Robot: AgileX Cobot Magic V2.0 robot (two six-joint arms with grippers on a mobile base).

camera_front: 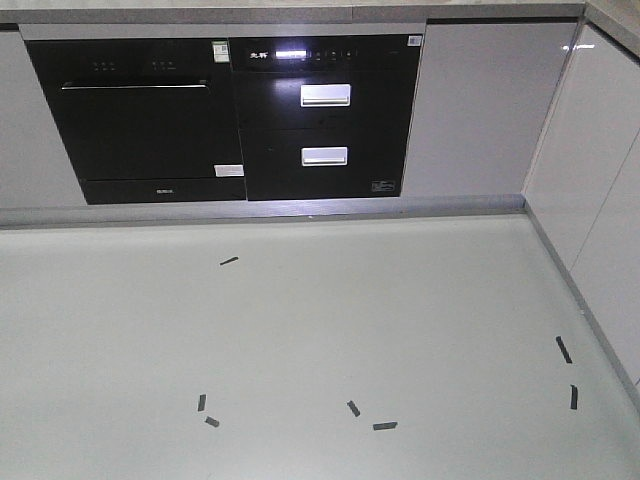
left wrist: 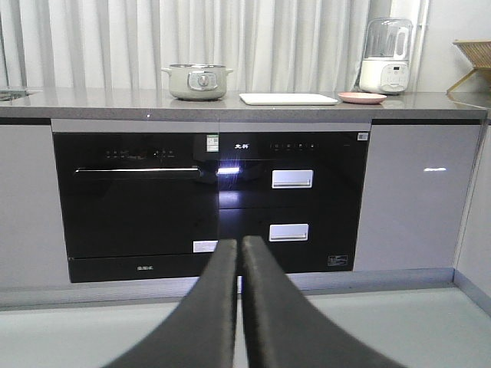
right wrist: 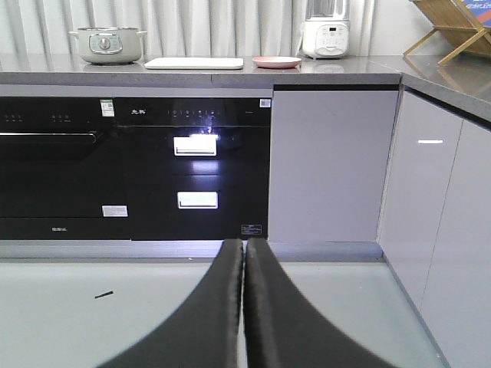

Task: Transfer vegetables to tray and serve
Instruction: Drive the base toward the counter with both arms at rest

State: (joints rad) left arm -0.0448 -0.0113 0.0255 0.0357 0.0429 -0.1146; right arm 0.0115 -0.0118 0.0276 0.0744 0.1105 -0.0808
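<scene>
The cream-white tray (left wrist: 288, 99) lies flat on the grey countertop, between a lidded pot (left wrist: 197, 81) and a round pink plate (left wrist: 362, 97). In the right wrist view the tray (right wrist: 194, 63) appears up and left of centre, with the pink plate (right wrist: 277, 61) beside it. No vegetables show in any view. My left gripper (left wrist: 240, 244) is held level, higher than the countertop, well short of the cabinets, shut with nothing held. My right gripper (right wrist: 245, 244) is shut and empty too, equally far from the counter. Neither gripper appears in the front view.
Under the counter are a black oven (camera_front: 140, 120) and a black drawer unit (camera_front: 325, 115). White cabinets (camera_front: 600, 180) run along the right side. A blender (left wrist: 386, 57) and a wooden rack (right wrist: 453, 27) stand on the counter. Dark tape marks (camera_front: 385, 426) dot the pale floor.
</scene>
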